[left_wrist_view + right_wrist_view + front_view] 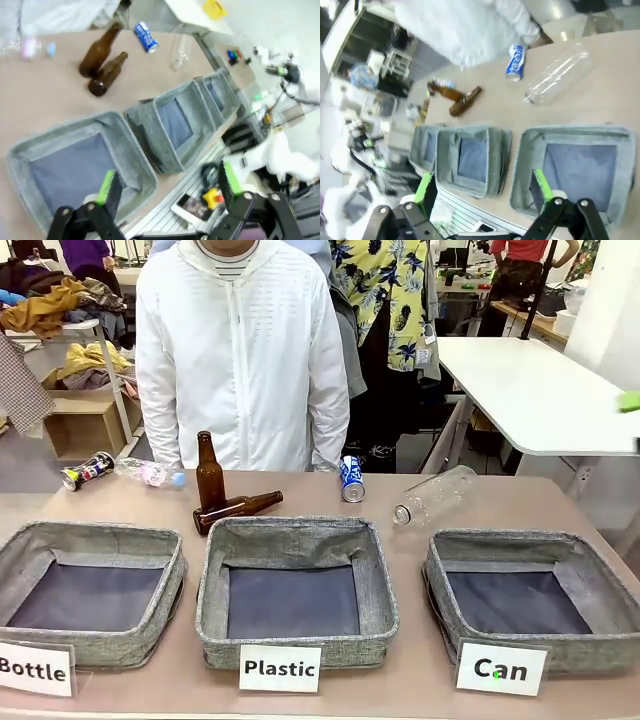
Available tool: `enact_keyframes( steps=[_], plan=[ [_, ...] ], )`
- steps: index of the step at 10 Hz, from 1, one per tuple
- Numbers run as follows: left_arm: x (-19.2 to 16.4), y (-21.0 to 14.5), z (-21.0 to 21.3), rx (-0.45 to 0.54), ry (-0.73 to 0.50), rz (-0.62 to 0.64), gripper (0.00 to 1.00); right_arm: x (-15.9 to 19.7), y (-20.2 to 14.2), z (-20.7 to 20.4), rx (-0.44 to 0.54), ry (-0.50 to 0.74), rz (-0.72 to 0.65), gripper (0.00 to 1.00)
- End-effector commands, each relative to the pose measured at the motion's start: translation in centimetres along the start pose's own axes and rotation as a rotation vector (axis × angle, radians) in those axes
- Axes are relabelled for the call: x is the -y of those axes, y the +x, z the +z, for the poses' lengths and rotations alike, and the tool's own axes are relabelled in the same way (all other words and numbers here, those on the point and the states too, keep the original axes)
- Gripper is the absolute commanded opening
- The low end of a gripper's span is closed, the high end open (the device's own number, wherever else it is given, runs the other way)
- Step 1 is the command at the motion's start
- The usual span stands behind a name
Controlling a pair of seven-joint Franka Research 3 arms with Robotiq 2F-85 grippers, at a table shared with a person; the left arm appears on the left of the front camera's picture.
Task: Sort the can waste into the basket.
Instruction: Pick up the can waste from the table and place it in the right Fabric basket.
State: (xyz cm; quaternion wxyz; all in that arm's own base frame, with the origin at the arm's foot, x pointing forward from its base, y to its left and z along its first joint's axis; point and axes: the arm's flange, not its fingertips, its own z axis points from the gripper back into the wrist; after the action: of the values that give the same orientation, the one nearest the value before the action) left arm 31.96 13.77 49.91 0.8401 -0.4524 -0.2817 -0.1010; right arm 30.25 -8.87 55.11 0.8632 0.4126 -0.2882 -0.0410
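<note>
Square grey fabric basket with dark lining, fronted by a white card reading "Can": rightmost of three like bins in a row, lining bare. Small blue metal can with white lettering: on its side near the table's far edge, behind the middle grey bin marked "Plastic", well apart from the basket. Small black metal can with red, yellow and white print: on its side at the far left, just beside a clear plastic bottle. Left gripper: jaws spread wide, empty. Right gripper: jaws spread wide, empty, above the basket's near rim.
</note>
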Motion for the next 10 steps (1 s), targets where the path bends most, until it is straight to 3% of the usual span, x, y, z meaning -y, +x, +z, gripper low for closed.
enact_keyframes(
  steps=[1,2,3,5,6,7,9,10],
  plan=[
    [-6.4,-0.5,1.8,0.218,-0.092,0.106,1.0,7.0,-3.9,0.9,0.137,0.058,-0.157,1.0],
    [-9.3,-1.7,3.6,0.349,-0.124,0.141,1.0,9.7,-4.2,2.0,0.211,0.065,-0.225,1.0],
    [-10.6,-3.5,3.8,0.571,-0.066,0.232,1.0,12.1,-5.0,2.9,0.285,0.011,-0.301,1.0],
    [-11.8,-4.6,4.1,0.721,-0.081,0.274,1.0,14.7,-6.7,4.2,0.399,-0.14,-0.436,1.0],
    [-11.1,-3.9,3.7,0.772,-0.075,0.244,1.0,14.5,-7.5,4.1,0.396,-0.377,-0.521,1.0],
    [-12.6,-5.7,6.7,0.674,-0.06,0.333,1.0,16.3,-1.3,8.3,0.339,-0.078,-0.422,1.0],
    [-12.6,-5.7,6.7,0.674,-0.06,0.333,1.0,16.3,-1.3,8.3,0.339,-0.078,-0.422,1.0],
    [-12.6,-5.7,6.7,0.674,-0.06,0.333,1.0,17.4,-1.2,8.3,0.361,-0.177,-0.462,1.0]
  ],
)
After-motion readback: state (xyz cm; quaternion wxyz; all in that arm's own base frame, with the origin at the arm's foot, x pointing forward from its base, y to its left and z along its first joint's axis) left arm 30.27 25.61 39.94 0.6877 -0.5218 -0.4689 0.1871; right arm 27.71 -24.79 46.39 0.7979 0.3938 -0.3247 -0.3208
